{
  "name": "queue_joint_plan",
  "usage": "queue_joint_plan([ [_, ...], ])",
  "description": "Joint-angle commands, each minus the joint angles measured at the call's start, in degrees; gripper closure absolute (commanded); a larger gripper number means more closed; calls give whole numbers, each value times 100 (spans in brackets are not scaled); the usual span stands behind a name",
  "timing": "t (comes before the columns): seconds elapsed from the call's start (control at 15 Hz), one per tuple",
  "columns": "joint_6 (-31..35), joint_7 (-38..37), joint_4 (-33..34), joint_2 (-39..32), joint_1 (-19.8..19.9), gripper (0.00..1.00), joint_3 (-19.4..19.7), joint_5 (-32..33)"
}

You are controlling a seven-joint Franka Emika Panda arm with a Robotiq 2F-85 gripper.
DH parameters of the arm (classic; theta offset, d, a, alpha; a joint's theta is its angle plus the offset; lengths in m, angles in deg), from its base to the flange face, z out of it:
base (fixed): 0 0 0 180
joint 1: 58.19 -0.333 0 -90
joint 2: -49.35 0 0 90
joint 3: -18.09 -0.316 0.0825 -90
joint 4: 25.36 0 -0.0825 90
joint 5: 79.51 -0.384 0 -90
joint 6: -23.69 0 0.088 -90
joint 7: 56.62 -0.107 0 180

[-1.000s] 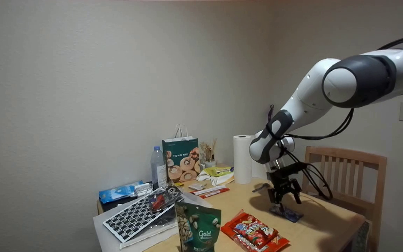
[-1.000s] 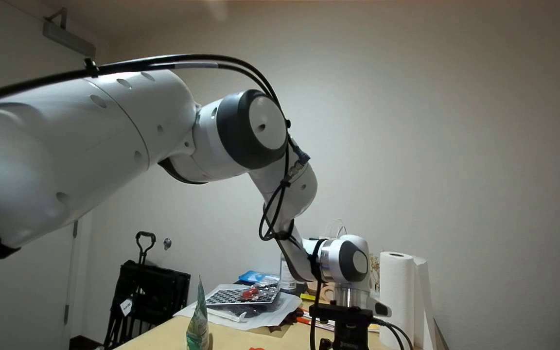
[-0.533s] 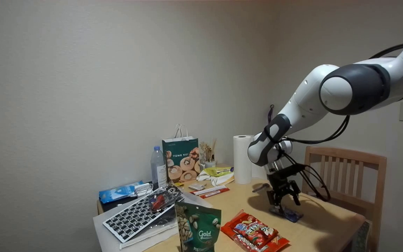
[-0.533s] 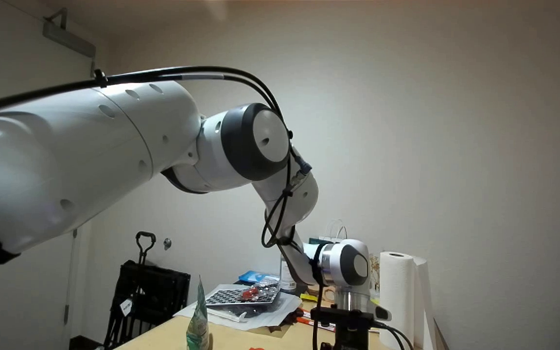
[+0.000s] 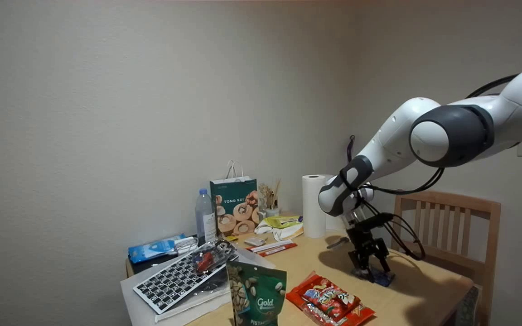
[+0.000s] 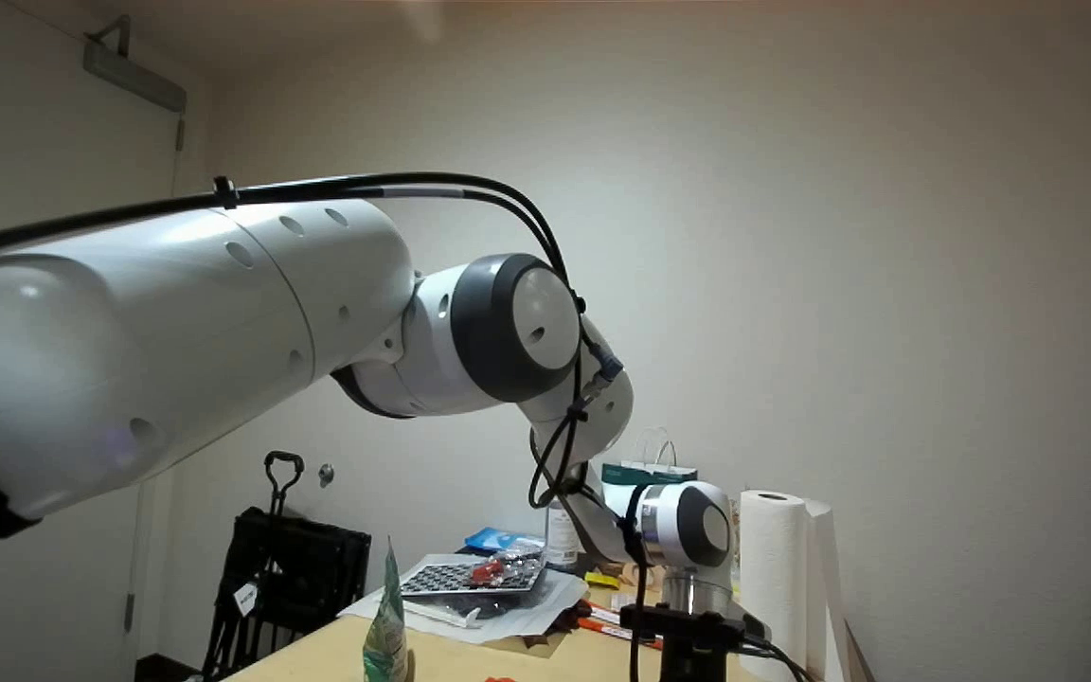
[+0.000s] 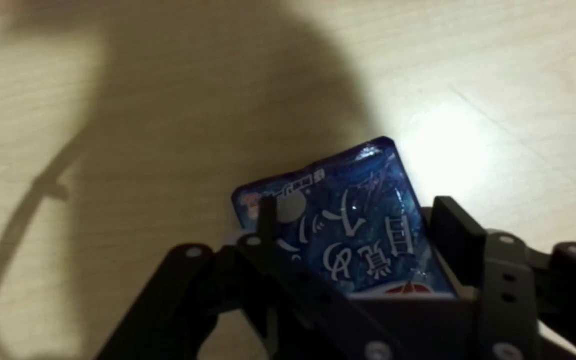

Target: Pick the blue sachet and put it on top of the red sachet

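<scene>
With jaws parted, the end effector should be centred across the blue packet before both edges are gently squeezed.

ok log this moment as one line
gripper open over Japanese-lettered blue sachet | sachet lying on wooden table | red sachet apart from it | stacking not yet done

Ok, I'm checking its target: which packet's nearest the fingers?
The dark-blue sachet, by the fingers; the red sachet, green pouch and pale-blue packet are farther off.
</scene>
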Motion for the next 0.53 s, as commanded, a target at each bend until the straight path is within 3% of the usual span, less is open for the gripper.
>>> queue_joint_plan([
  [0.0, -438, 286, 529, -257, 217, 53, -137, 66],
  [0.4, -806, 233, 903, -366, 260, 91, -152, 42],
  [0.47, -843, 246, 948, -382, 270, 93, -161, 35],
])
